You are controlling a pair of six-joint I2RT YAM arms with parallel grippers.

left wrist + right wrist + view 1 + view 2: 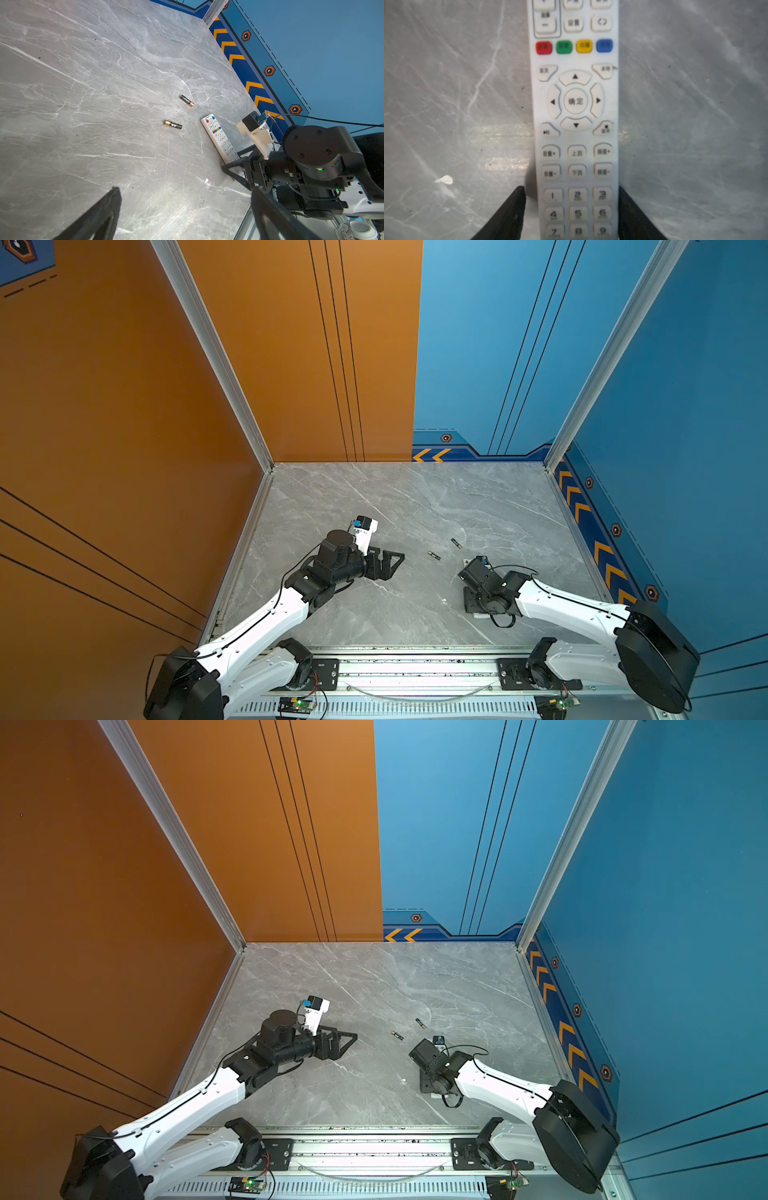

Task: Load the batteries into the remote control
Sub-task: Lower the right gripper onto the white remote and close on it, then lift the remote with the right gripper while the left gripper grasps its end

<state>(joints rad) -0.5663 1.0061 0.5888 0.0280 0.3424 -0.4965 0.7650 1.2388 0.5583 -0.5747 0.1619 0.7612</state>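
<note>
Right hand (571, 189) straddles the one remote control (575, 99), face up on the worktop (456, 104). One jaw touches its edge and the other stands just off it. Both its ends are cut off in the wrist view. Left hand (187, 188) gapes wide, empty. Beyond it lie two, apart: the nearer battery (172, 124) and the farther battery (187, 100).

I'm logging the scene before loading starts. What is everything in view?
batteries: two, black with gold ends, lying apart on the table
remote control: one, white, buttons up, flat on the table
white chip: one, on the table beside the remote control
table: one, grey marble, under everything
orange wall: one, left and back
blue wall: one, back and right
left gripper: one, black, open and empty, left of the batteries
right gripper: one, black, open, jaws either side of the remote control
</note>
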